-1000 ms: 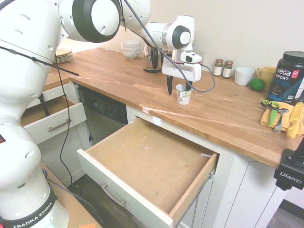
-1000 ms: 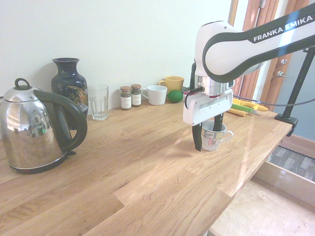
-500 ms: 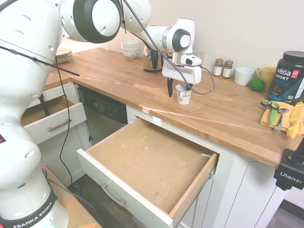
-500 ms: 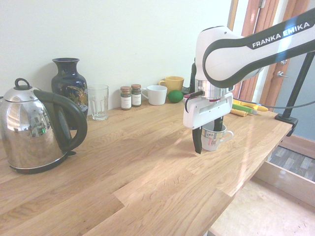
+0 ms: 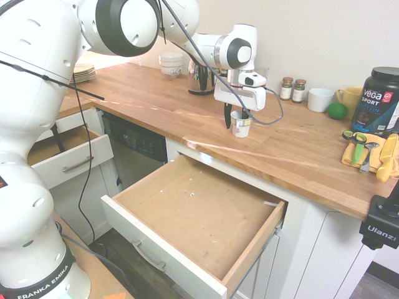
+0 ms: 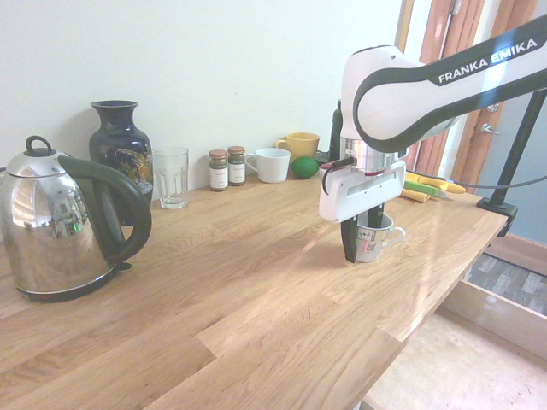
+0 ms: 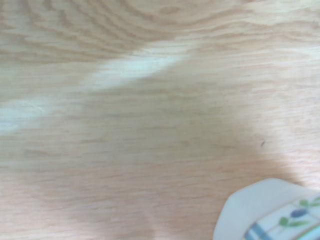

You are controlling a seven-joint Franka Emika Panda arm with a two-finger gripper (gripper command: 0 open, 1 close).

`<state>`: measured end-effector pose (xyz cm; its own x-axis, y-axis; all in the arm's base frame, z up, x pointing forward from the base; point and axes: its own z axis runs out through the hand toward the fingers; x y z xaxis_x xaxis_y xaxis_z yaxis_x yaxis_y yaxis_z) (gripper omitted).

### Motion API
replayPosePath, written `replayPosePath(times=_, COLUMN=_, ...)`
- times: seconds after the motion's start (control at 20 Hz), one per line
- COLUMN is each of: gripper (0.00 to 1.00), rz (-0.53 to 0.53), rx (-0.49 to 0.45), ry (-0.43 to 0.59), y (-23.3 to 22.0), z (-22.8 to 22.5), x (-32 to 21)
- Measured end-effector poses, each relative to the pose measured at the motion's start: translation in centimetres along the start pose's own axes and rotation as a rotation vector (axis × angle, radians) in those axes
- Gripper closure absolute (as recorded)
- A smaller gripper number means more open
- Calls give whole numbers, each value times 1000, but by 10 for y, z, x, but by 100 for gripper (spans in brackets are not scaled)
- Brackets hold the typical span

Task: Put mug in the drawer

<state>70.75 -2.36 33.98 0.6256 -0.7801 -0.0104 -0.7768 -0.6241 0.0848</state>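
I can see that the hand [image 6: 362,243] has begun to close: its dark outer finger [image 6: 349,241] has drawn in close beside the small white tapered mug [image 6: 371,249] with the printed pattern, while the other finger reaches down into the mug's mouth. The jaws are still parted, partly open across the near wall, and I can't make out a firm grip yet. The mug stands upright on the light-brown wooden worktop [image 6: 214,299], near its front edge, with its handle pointing away from the outer finger. To my eye, the approach is giving way to the grasp. I should finish closing and check the hold before lifting towards the wide white-fronted drawer [image 5: 193,215], which is already pulled out; a lopsided pinch could tip the mug.
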Motion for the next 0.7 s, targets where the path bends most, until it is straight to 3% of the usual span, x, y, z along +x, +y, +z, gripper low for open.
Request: replayPosePath(times=0.7, gripper=100, rz=7, rx=13, ry=3, y=1, z=-1, x=2)
